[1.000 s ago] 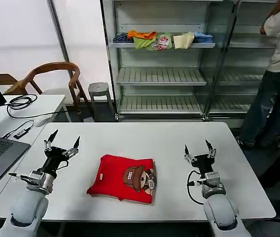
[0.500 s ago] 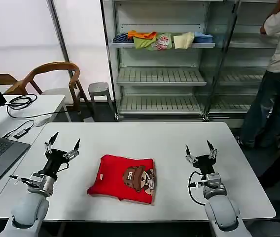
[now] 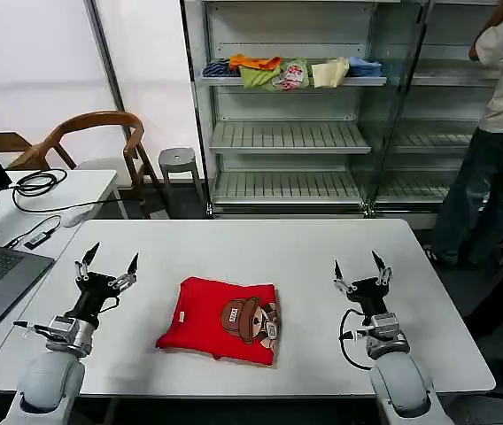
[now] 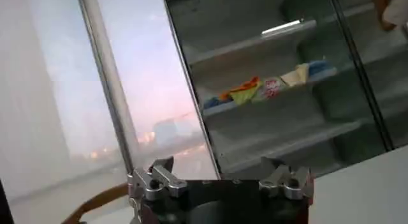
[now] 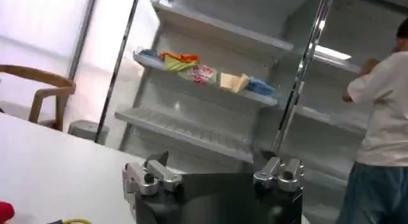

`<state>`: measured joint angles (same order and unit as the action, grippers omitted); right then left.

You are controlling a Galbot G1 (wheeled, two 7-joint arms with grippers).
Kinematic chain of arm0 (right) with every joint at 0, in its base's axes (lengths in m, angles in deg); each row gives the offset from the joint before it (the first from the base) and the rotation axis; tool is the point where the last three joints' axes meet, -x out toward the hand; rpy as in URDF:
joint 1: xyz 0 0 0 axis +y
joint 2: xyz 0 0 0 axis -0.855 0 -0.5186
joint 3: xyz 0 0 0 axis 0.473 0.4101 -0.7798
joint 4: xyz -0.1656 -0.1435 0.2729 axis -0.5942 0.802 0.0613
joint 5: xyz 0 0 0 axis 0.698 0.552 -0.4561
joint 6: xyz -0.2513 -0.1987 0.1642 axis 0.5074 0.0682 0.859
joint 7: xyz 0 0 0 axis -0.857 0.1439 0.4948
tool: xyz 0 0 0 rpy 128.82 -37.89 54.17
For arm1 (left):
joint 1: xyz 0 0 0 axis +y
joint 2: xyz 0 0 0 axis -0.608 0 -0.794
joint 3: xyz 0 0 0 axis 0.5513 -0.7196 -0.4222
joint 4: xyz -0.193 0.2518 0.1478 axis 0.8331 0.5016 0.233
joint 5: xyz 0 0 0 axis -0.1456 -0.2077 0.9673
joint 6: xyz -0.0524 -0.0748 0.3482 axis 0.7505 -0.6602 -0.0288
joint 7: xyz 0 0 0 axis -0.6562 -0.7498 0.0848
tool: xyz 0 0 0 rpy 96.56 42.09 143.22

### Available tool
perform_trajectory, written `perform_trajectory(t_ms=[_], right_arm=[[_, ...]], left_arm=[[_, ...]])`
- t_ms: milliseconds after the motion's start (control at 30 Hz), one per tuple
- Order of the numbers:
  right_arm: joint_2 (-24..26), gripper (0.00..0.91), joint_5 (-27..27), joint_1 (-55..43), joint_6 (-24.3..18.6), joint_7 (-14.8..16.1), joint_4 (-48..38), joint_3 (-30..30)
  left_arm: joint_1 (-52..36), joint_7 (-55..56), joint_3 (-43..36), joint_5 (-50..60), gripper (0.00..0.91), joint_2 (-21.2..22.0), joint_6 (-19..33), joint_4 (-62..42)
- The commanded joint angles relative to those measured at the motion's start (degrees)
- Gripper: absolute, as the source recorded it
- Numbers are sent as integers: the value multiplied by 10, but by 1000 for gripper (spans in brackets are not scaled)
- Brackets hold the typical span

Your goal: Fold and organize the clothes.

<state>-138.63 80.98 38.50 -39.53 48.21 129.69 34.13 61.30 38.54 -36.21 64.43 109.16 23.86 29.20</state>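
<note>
Now the folded red T-shirt (image 3: 220,332) is lying flat on the white table (image 3: 260,248), print up, between the left gripper (image 3: 107,262) and right gripper (image 3: 359,266), both hovering spread open and well apart from it.

White table (image 3: 260,243), folded red T-shirt (image 3: 220,331) lying at its middle

The T-shirt (image 3: 220,320) lies folded at lower centre of the frame on the surface (image 3: 260,243), between the left hand (image 3: 107,266) and the right hand (image 3: 359,270), both well apart from it.
</note>
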Motion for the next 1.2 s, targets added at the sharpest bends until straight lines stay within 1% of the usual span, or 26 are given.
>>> perform_trajectory(t_ms=[33,167,233,300,467,500,600,967,1200], right_arm=[[3,907,-1,-3,-3,3,-1,3],[5,907,-4,-11,-6,7,-4,1],[6,907,13,-14,-3,12,-5,-4],[5,907,30,-16,-21,21,-11,-11],[3,907,20,-14,-16,31,-5,-16],[3,907,11,-13,-10,32,-2,-16],[4,907,3,-14,-4,36,1,-16],[6,907,2,-8,-7,30,10,-17],[13,907,6,6,-11,27,20,-27]], left_arm=[[-3,-5,3,4,907,3,9,-7],[-11,-8,-1,7,907,-1,11,-13],[-15,-10,-4,9,907,-4,12,-16],[-19,-13,-7,12,907,-7,16,-21],[-29,-29,-11,13,907,-11,25,-35],[-31,-34,-12,13,907,-12,30,-40],[-33,-23,-15,14,907,-15,25,-40],[-16,-7,-7,7,907,-22,14,-18],[7,4,3,17,907,-21,5,19]])
